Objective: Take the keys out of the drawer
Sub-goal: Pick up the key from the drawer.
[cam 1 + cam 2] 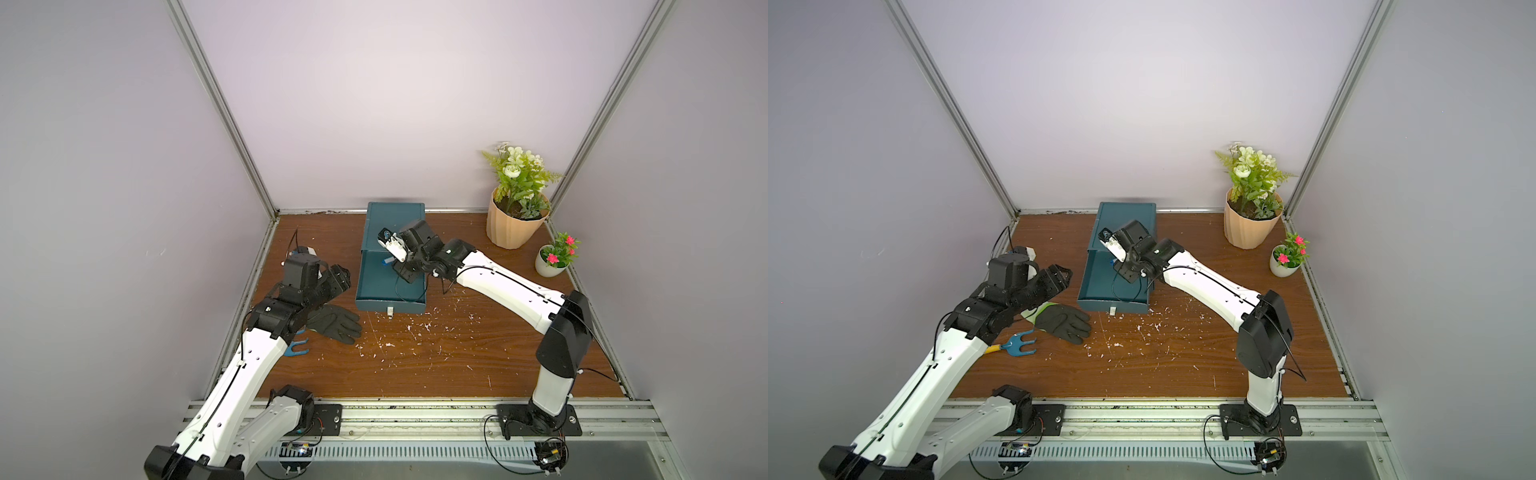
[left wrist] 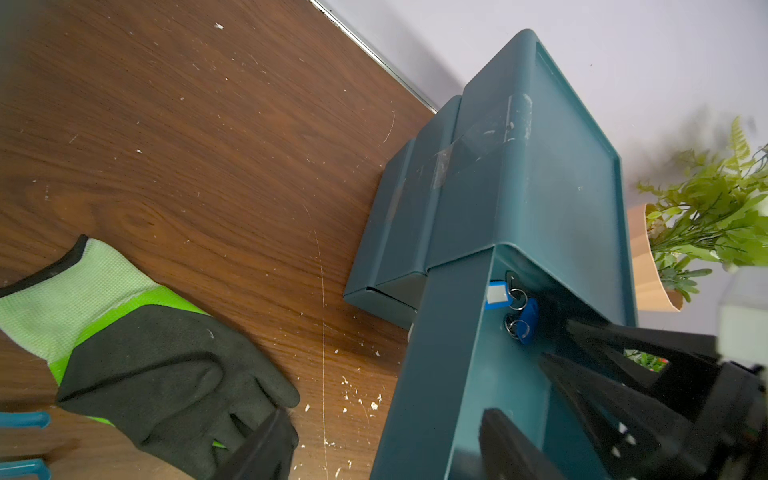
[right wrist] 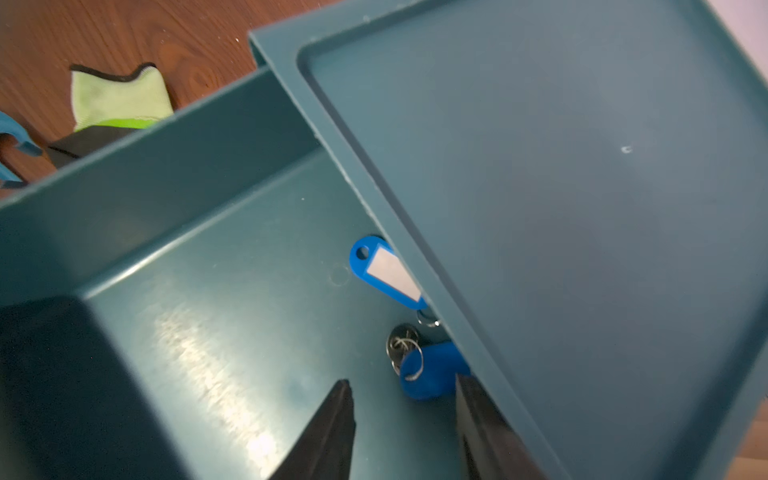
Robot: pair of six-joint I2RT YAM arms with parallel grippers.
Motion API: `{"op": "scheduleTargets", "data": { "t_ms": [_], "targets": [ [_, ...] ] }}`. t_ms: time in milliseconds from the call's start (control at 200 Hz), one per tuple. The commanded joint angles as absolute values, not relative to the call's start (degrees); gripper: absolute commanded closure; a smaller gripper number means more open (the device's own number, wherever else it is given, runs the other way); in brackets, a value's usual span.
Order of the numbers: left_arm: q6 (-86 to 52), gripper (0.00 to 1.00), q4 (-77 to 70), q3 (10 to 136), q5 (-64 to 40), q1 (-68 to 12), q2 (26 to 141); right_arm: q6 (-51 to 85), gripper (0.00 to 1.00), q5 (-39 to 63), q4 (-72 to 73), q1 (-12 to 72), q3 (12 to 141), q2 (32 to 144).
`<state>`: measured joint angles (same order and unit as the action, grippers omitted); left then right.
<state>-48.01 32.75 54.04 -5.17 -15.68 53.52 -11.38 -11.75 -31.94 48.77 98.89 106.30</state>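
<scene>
The teal drawer (image 1: 374,286) is pulled out of its teal cabinet (image 1: 395,220). The keys lie at the drawer's back, partly under the cabinet's top: silver keys on rings with a blue tag bearing a white label (image 3: 386,272) and a second blue tag (image 3: 432,374). From the left wrist they show as a blue cluster (image 2: 521,316). My right gripper (image 3: 403,382) hovers above the drawer, open, its tips on either side of the nearer blue tag and apart from it. My left gripper (image 2: 386,415) is open and empty, hovering left of the drawer.
A black and green glove (image 1: 336,322) and a small blue hand rake (image 1: 1019,345) lie left of the drawer. A large potted plant (image 1: 515,220) and a small pink-flowered one (image 1: 552,259) stand at the back right. White flecks litter the wooden tabletop (image 1: 415,357).
</scene>
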Motion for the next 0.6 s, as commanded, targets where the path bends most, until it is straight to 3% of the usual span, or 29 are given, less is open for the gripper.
{"op": "scheduleTargets", "data": {
  "t_ms": [0, 160, 595],
  "targets": [
    [-47.7, 0.26, 32.3, 53.4, -6.2, -14.9, 53.2, -10.2, 0.56, -13.3, -30.7, 48.7, 101.8, 107.9],
    [-48.0, 0.26, 32.9, 52.9, -6.2, -15.0, 52.3, -9.6, 0.57, -13.2, -32.5, 48.8, 103.2, 110.0],
    [-48.8, 0.26, 32.7, 52.4, -5.9, -14.9, 50.6, -8.9, 0.79, -9.1, -38.7, 49.4, 107.9, 110.7]
  ]
}}
